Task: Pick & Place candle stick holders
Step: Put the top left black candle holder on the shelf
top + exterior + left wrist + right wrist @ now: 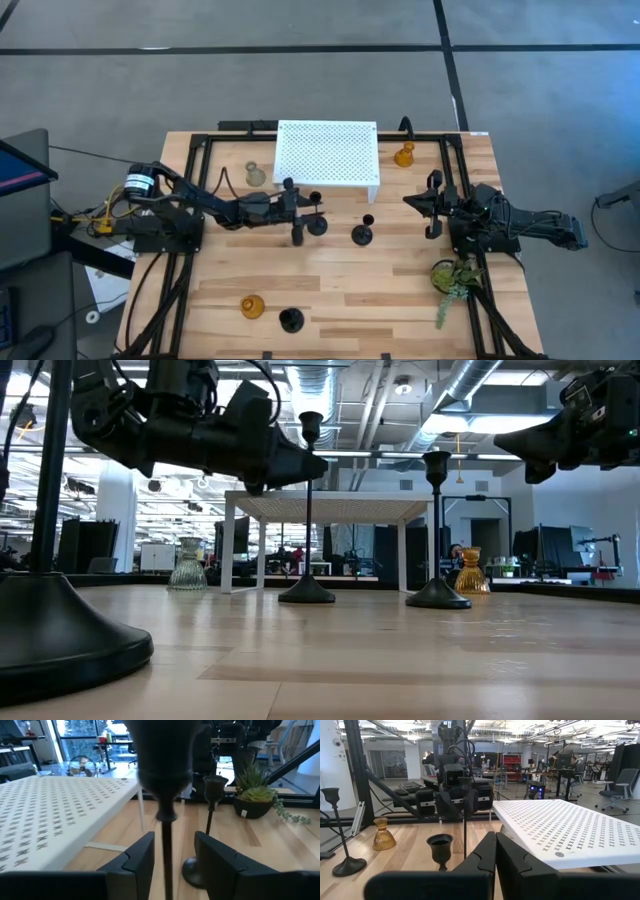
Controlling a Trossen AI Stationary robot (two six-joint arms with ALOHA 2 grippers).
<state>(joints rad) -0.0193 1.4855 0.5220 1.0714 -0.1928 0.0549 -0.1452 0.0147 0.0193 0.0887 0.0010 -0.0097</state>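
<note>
**Taller black holder straddled at the stem by the left tool**

The left tool is reached out over the middle of the counter, just in front of the white perforated stand. In the left wrist view the thin stem of the taller black holder is seen running up between the two fingers, which stand apart on either side of it with a gap visible; no clamping is shown. The stem is judged to be chosen as the grip point because it is the narrowest part, with the cup above it to stop slipping.

The right tool is parked at the right side of the counter, its fingers pressed together on nothing, as seen in the right wrist view.

The other holders are left spread around:
- the shorter black stemmed holder stands just right of the left tool;
- an amber glass holder sits at the far right, beside the stand;
- the clear glass holder sits far left of the stand;
- a second amber holder and a thin-stemmed tall black holder rest together at the near edge.

A green plant sprig lies near the right arm. The stand's top is judged a likely destination, though that cannot be confirmed.
</note>
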